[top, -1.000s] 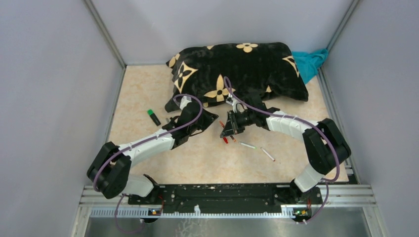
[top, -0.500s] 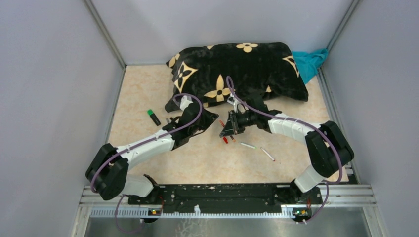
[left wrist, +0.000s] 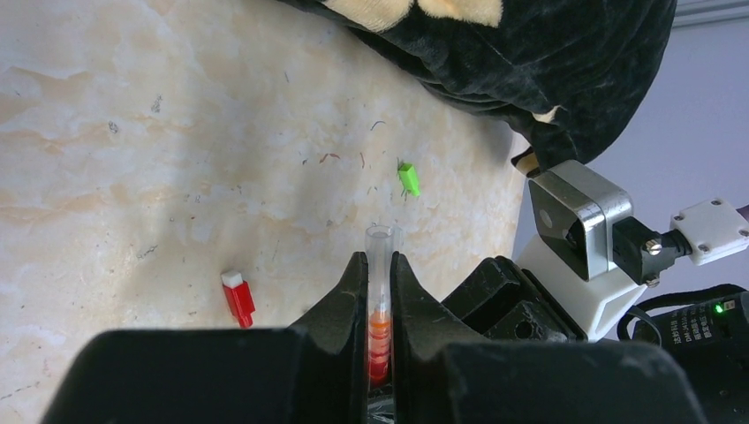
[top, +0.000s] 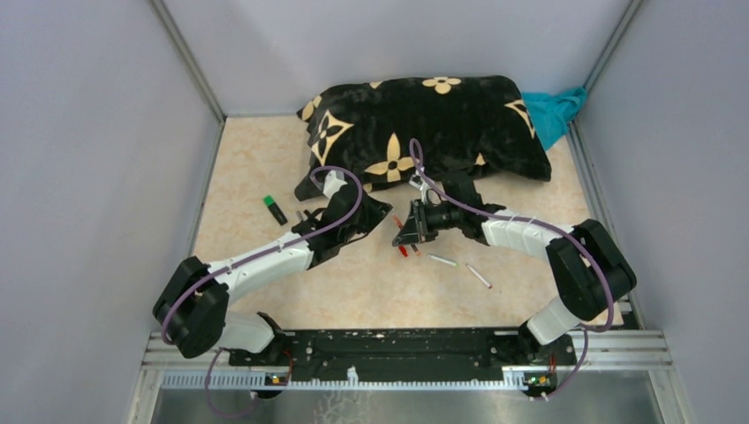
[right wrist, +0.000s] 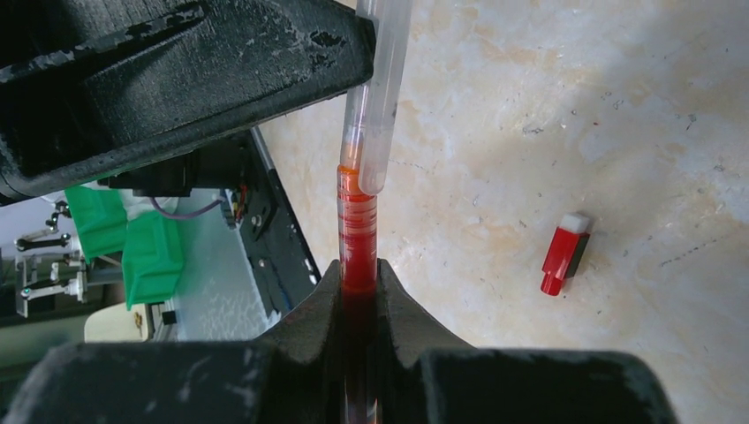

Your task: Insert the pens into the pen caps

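I have both arms reaching in to meet over the middle of the tabletop, just near of the black flowered pillow at the far side. My left pincer is drawn narrow, its two fingers clamped on a clear cap that sticks out past the fingertips. My right pincer is also narrow and grips a red pen by its barrel. Pen and cap line up end to end, and the pen's tip appears to sit inside the mouth of the cap, with red showing through the clear wall between the left fingers.

A red cap with a white end lies loose on the tabletop below the pincers. A green cap lies apart from it, closer to the pillow's edge. Two white pens lie to the right and near of the pincers, one beside the other. The black marker with the green end lies to the left of my left arm.
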Controlling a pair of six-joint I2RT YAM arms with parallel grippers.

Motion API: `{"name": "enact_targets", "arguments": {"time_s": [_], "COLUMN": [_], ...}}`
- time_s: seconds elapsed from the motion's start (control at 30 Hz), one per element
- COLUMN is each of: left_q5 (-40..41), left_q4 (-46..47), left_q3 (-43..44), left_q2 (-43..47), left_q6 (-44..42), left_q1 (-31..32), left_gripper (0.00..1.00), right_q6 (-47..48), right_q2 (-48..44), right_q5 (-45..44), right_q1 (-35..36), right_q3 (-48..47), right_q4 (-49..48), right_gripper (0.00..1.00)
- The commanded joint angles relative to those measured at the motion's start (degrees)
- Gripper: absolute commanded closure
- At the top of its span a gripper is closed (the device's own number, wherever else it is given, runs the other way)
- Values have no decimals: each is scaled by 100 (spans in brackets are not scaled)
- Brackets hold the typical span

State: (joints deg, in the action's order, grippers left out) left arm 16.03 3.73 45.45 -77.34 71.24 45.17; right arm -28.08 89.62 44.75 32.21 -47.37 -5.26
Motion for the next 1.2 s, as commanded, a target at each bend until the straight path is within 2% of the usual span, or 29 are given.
{"name": "enact_targets", "arguments": {"time_s": [0.0, 0.87, 1.0, 1.17], "left_q5": [-568, -340, -292, -150], "left_q4": [194, 46, 86, 482], "left_q3": [192, -80, -184, -346], "left_q2": [236, 817, 1179, 1788], "left_q6": [143, -186, -753, -1932], "left_q1": [265, 273, 273, 273], "left_gripper": [94, 56, 48, 30], "right_q6": [94, 116, 186, 330], "right_q2": [-185, -326, -360, -373], "right_q5": [-362, 61, 182, 397], "right_q1": [-86, -220, -233, -247], "right_q3": [96, 216, 137, -105], "right_q4": [-701, -1003, -957, -759], "right_gripper": [100, 100, 100, 100]}}
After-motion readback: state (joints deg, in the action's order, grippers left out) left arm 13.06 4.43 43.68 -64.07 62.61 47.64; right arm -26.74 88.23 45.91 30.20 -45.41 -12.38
